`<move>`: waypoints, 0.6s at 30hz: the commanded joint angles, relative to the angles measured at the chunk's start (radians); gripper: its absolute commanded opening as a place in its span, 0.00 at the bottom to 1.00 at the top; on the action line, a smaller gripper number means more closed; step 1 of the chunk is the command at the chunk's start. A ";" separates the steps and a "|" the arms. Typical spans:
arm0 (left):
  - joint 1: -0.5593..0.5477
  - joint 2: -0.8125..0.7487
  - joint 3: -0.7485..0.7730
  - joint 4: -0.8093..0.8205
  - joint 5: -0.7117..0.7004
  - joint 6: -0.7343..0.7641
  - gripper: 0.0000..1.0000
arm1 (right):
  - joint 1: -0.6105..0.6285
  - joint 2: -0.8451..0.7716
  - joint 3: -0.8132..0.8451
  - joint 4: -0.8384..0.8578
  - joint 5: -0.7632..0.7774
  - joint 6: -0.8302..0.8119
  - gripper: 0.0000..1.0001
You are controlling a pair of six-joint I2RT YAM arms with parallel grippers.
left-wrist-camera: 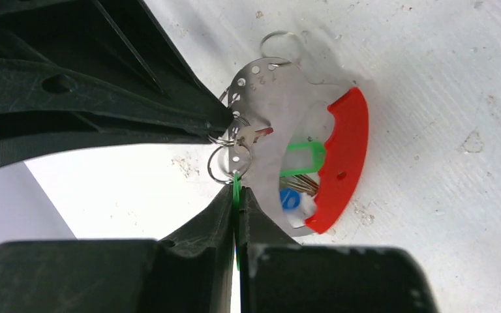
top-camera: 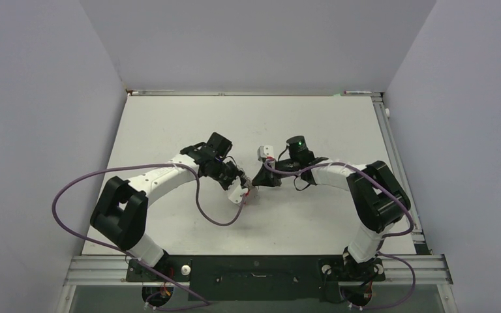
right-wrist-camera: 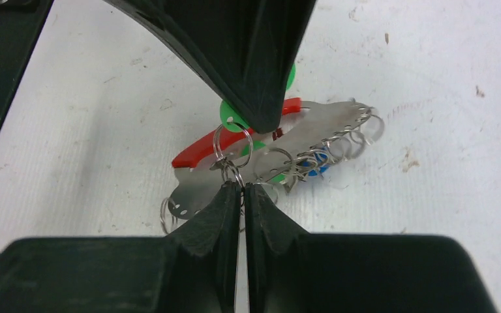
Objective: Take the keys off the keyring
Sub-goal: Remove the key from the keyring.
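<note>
From above, the keyring [top-camera: 252,190] is too small to be made out and is partly covered by the left gripper [top-camera: 247,194] and right gripper [top-camera: 256,183]. A green tag [left-wrist-camera: 236,184] is largely hidden inside the left gripper; the keys [left-wrist-camera: 302,184] are half covered by the keyring.

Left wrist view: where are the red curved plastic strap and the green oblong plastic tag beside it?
Red curved plastic strap [left-wrist-camera: 347,156], left wrist view, middle of its arc.
Green oblong plastic tag [left-wrist-camera: 303,158], left wrist view, its centre window.
</note>
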State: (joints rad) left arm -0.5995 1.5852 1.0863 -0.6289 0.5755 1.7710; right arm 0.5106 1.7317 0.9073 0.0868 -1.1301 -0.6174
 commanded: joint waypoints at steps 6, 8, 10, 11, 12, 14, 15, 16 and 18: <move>-0.043 -0.039 -0.048 0.085 -0.118 -0.250 0.00 | -0.070 0.005 -0.232 0.745 0.051 0.654 0.05; -0.054 -0.034 -0.056 0.103 -0.129 -0.306 0.00 | -0.071 0.015 -0.272 0.875 0.091 0.757 0.05; -0.060 -0.025 -0.061 0.107 -0.129 -0.360 0.00 | -0.075 0.036 -0.316 1.037 0.132 0.866 0.05; -0.063 -0.023 -0.063 0.101 -0.125 -0.380 0.00 | -0.077 0.052 -0.335 1.117 0.150 0.928 0.05; -0.066 -0.022 -0.068 0.101 -0.125 -0.391 0.00 | -0.080 0.073 -0.351 1.193 0.178 0.989 0.05; -0.073 -0.027 -0.080 0.106 -0.116 -0.418 0.00 | -0.085 0.121 -0.365 1.323 0.208 1.103 0.05; -0.076 -0.028 -0.084 0.106 -0.111 -0.435 0.00 | -0.086 0.155 -0.380 1.397 0.225 1.163 0.05; -0.079 -0.028 -0.087 0.112 -0.109 -0.456 0.00 | -0.085 0.173 -0.387 1.482 0.235 1.220 0.05; -0.087 -0.028 -0.097 0.122 -0.106 -0.475 0.00 | -0.081 0.238 -0.396 1.642 0.260 1.339 0.05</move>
State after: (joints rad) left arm -0.6739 1.5818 1.0115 -0.4850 0.4644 1.3952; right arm 0.4515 1.8915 0.5308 1.2404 -0.9852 0.4145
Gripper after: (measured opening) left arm 0.007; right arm 0.056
